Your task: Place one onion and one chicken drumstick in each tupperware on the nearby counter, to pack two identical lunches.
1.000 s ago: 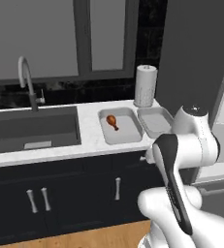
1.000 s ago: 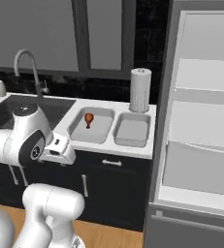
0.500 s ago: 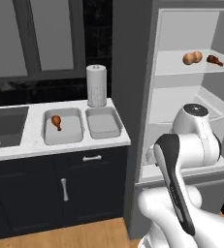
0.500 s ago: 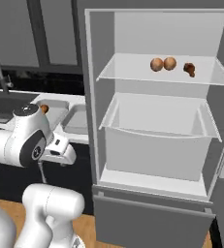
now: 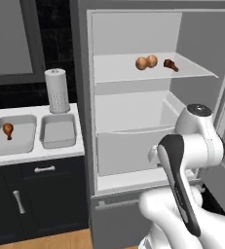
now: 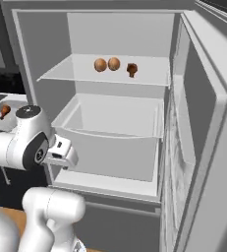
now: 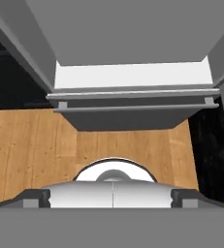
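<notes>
Tool jaws stand wide and hold nothing, low before the open grey fridge, so fetching is the step, and next it must reach up to two round brown onions on the top shelf.

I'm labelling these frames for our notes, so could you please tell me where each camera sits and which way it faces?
Left base view: behind the arm to its left, facing the open fridge and counter.
Right base view: behind the arm to its right, facing the fridge; arm lower left.
Hand view: on the hand, looking down at the floor and fridge base.
Both base views share the onions, fridge drumstick and tupperware drumstick.
</notes>
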{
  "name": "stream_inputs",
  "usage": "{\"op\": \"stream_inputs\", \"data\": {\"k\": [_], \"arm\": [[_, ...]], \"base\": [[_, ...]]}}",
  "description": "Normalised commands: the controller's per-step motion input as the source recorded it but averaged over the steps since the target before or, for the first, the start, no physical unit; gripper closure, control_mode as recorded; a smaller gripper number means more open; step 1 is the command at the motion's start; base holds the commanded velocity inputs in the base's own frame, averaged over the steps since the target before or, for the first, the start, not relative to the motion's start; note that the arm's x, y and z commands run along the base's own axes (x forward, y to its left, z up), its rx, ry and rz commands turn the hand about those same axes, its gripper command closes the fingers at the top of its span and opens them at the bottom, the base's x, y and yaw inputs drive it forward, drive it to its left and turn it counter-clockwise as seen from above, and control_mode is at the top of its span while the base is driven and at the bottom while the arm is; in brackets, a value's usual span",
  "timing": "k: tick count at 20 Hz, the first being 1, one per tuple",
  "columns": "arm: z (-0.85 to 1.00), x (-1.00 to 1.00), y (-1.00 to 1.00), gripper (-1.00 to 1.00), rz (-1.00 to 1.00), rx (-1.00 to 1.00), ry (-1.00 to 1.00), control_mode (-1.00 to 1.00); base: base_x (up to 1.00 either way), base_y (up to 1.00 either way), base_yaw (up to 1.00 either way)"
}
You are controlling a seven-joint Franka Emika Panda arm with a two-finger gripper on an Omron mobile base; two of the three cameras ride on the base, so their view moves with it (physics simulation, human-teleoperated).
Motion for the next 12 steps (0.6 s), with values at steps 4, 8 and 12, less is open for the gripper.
{"op": "stream_inputs", "data": {"k": [4, 8, 12], "arm": [[0.00, 0.00, 0.00, -1.00, 0.00, 0.00, 0.00, 1.00], [-0.02, 0.05, -0.10, -1.00, 0.00, 0.01, -0.03, -1.00], [0.29, 0.00, -0.42, -1.00, 0.00, 0.07, -0.26, -1.00]], "base": [[1.00, -0.12, 0.00], [0.67, -0.19, 0.00], [0.00, 0.00, 0.00]]}}
